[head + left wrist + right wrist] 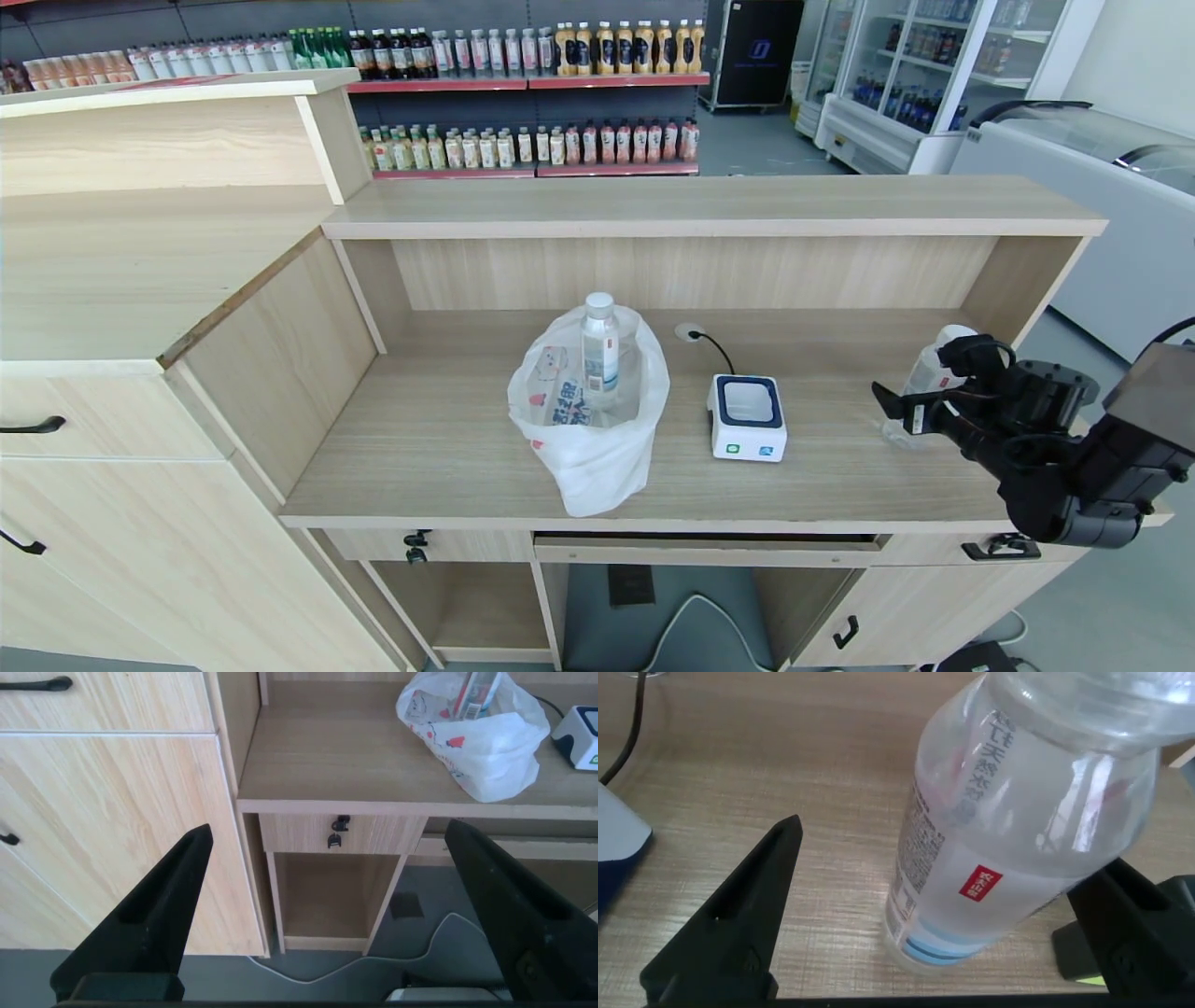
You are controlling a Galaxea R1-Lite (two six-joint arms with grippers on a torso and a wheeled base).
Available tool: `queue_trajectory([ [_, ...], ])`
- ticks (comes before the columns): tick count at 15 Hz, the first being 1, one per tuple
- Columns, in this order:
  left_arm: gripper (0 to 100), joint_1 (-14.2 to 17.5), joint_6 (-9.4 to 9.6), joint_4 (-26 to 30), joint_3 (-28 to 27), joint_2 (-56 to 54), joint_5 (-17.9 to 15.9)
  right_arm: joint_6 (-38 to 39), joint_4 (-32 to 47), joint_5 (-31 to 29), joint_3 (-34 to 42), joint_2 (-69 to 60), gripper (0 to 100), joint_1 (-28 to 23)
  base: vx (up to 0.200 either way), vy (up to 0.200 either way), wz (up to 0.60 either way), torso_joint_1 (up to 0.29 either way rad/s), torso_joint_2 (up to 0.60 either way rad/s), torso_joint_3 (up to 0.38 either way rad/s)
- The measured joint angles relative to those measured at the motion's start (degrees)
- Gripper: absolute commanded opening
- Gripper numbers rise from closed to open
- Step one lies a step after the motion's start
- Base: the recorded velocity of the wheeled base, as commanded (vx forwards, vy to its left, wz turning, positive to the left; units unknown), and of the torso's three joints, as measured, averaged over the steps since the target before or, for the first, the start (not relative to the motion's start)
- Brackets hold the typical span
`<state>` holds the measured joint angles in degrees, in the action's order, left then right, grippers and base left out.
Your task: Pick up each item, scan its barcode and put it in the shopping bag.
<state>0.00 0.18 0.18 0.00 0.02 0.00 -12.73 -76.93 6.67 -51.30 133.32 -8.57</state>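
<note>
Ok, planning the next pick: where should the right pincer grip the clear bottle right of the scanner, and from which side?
Probably around the labelled mid-body of the clear bottle, coming from the counter's front: it stands on its base, round-sided, and the open right pincer straddles it there.

The shopping bag (597,467) holds a bottle (600,347), left of the scanner (747,417); second bottle (924,375) right.

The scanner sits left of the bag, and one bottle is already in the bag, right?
Not quite. The scanner sits to the right of the bag, as the head view shows. One bottle is indeed already in the bag.
</note>
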Motion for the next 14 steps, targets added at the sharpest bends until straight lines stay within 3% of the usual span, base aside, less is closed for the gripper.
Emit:
queue_trajectory([
  [13,100,0.0,0.0,0.0,0.0,0.0,0.0,0.1,2.5,0.1,-7.2,4.0,100,-0.4,0.0,0.0,0.0,0.0,0.0,0.0],
  [14,100,0.0,0.0,0.0,0.0,0.0,0.0,0.0,2.5,0.2,-8.2,4.5,0,-0.4,0.0,0.0,0.0,0.0,0.0,0.0],
])
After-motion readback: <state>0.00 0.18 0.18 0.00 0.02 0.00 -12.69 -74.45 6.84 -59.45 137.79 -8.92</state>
